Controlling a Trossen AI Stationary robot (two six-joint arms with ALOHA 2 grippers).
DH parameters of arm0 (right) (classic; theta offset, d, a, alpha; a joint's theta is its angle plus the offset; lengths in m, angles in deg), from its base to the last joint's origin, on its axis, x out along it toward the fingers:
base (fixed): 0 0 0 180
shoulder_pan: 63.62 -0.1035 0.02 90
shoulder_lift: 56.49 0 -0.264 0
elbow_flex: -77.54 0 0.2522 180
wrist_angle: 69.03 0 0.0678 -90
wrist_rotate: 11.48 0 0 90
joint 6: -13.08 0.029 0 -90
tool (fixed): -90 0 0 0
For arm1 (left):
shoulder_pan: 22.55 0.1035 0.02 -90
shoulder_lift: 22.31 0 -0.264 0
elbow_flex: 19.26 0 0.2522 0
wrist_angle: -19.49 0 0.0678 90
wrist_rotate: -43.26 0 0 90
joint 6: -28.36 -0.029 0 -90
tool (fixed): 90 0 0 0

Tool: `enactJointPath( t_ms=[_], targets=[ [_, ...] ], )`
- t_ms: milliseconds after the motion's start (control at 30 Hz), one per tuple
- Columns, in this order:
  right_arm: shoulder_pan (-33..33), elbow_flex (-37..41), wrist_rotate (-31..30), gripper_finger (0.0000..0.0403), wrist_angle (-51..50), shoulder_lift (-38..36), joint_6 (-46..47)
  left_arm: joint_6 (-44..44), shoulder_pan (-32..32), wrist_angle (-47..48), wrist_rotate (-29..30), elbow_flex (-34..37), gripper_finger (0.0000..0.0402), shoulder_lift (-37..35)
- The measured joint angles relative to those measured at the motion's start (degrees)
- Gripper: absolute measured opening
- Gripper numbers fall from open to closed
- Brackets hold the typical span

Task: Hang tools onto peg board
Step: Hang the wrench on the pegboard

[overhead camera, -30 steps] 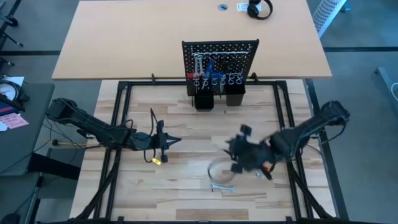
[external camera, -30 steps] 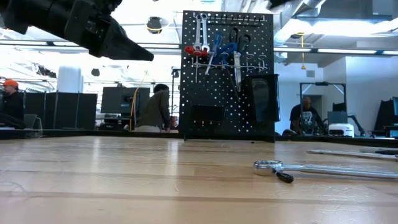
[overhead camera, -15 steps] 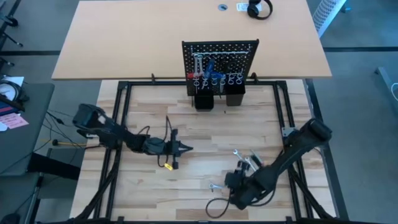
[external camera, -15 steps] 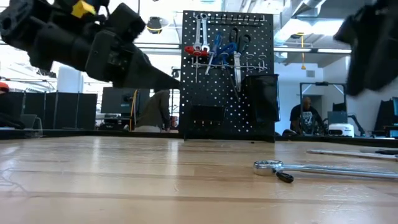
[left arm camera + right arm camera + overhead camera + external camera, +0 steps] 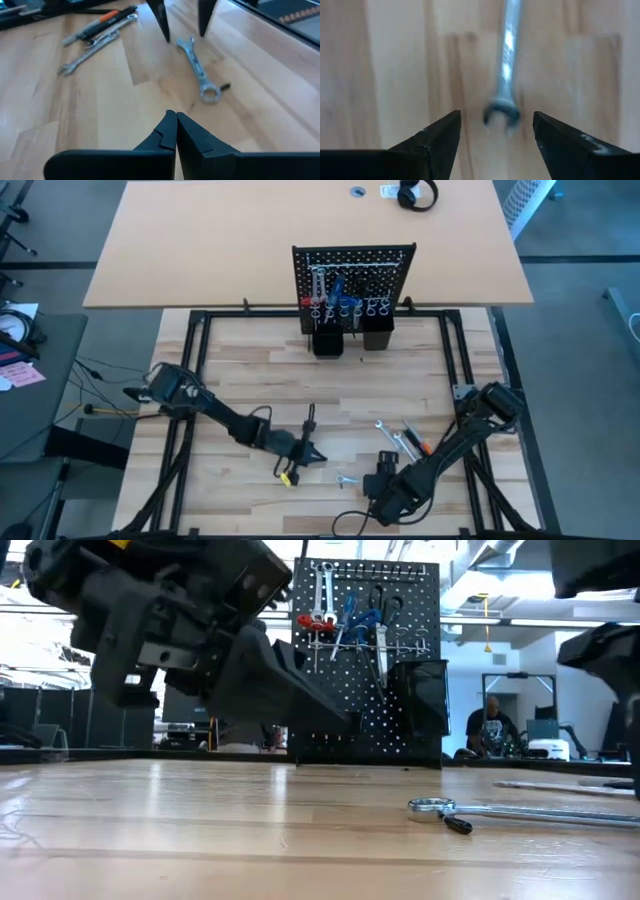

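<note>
A silver wrench lies flat on the wooden table, alone near the front edge. My right gripper hangs over it, pointing down and open, with a finger on either side of the wrench's open-jaw end and touching nothing. My left gripper is shut and empty, low over the table just left of the wrench, pointing at it. The peg board stands upright at the table's far edge with several tools hanging on it.
Two more silver wrenches and an orange-and-black tool lie together on the table right of my right gripper. Two black cups stand at the peg board's foot. People sit in the room behind the table.
My left gripper, still shut, has swept down and toward the table's right and near edge, ending close to the lone wrench. My right gripper has dropped toward the near edge and tipped downward until it stands over that wrench. The wrench has stayed put.
</note>
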Motion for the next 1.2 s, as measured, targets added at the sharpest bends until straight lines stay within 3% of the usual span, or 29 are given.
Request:
enactJointPath(
  t_ms=[200,333,467,700,767,1200],
  targets=[
    [1.9,4.9,0.7,0.0243,11.7,-0.3,-5.5,2.8,-5.7,1.9,12.6,-5.1,0.0001,2.6],
    [1.5,8.5,-2.6,0.0233,18.2,-0.5,-5.4,5.3,-9.1,3.2,18.1,-7.0,0.0001,2.8],
    [-0.9,11.8,-10.2,0.0226,25.5,-0.4,-4.6,8.3,-11.3,3.3,19.8,-7.5,0.0001,2.8],
    [-4.8,17.0,-30.0,0.0221,36.8,0.3,-0.7,11.6,-13.4,2.8,27.2,-7.6,0.0001,2.8],
    [-4.7,18.4,-33.2,0.0221,40.2,0.4,-0.6,11.7,-13.4,2.2,28.6,-7.6,0.0001,2.8],
    [-3.2,29.0,-30.3,0.0211,54.8,-0.2,5.7,10.5,-13.1,0.7,29.9,-7.5,0.0001,2.8]
  ],
)
